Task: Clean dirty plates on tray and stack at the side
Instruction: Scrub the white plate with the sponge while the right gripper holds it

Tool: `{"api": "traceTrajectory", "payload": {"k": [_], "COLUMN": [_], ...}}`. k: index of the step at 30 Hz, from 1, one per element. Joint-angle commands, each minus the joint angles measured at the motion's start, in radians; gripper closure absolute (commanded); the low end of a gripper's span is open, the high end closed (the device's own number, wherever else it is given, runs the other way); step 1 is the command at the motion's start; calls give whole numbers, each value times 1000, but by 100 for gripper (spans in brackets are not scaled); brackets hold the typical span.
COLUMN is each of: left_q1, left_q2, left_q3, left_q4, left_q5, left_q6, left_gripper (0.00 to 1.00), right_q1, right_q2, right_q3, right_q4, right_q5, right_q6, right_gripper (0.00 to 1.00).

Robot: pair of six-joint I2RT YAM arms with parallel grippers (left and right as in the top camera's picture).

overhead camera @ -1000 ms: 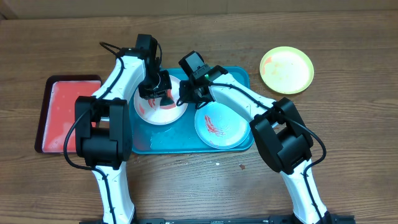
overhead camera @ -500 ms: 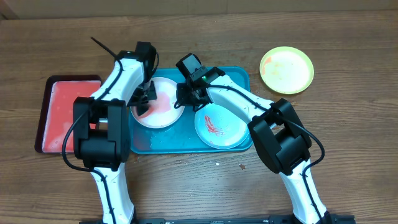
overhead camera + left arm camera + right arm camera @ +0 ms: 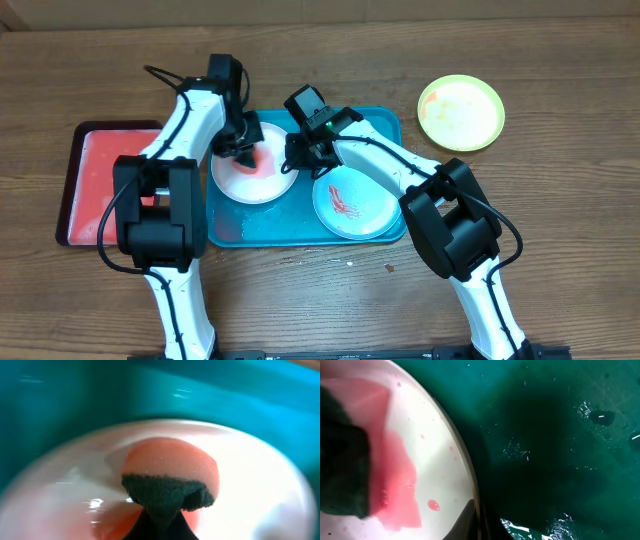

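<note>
Two plates lie in the tray (image 3: 375, 130): white plate (image 3: 236, 182) at 9 o'clock, blue plate (image 3: 352, 202) at 4. The left gripper (image 3: 246, 150), squeezing a sponge (image 3: 170, 467), hides the white plate's middle. The right gripper (image 3: 298, 160) pinches its 3 o'clock rim. The green plate (image 3: 461, 112) sits outside at 2.

Seen from overhead, the tray (image 3: 260, 228) sits mid-frame on the desk (image 3: 560, 220). The smaller tray (image 3: 100, 185) is just beside its left edge, and the third plate (image 3: 461, 112) lies apart on the desk at upper right. On the tray, the left-hand plate (image 3: 232, 182) fills the left half and the right-hand plate (image 3: 365, 215) lies at lower right, close beside it. A sponge (image 3: 170, 467) rests on the left-hand plate near its middle, under the left gripper (image 3: 245, 148), while the right gripper (image 3: 297, 160) is at that plate's right rim.
</note>
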Motion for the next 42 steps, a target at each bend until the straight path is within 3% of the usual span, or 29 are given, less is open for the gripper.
{"api": "traceTrajectory", "payload": {"k": [1, 11, 21, 25, 28, 36, 42], "left_q1": [-58, -73, -40, -16, -8, -18, -47], "left_q2": [25, 25, 25, 25, 25, 25, 25], "left_q3": [13, 13, 13, 13, 13, 13, 13], "left_q4": [4, -121, -240, -206, -149, 33, 21], "left_q5": [119, 98, -373, -458, -418, 64, 120], "left_q6": [5, 29, 36, -13, -58, -56, -16], "left_gripper": [96, 96, 96, 96, 96, 96, 96], "right_q1": [-9, -10, -10, -10, -10, -10, -9], "right_q2": [18, 18, 18, 18, 18, 18, 18], "right_q3": [-13, -13, -13, -13, -13, -13, -13], "right_q4": [-9, -10, -10, -9, -7, -6, -6], "right_q5": [28, 28, 28, 28, 28, 28, 27], "right_q6": [-7, -7, -7, -7, -7, -7, -7], "right_gripper": [96, 96, 96, 96, 96, 96, 96]}}
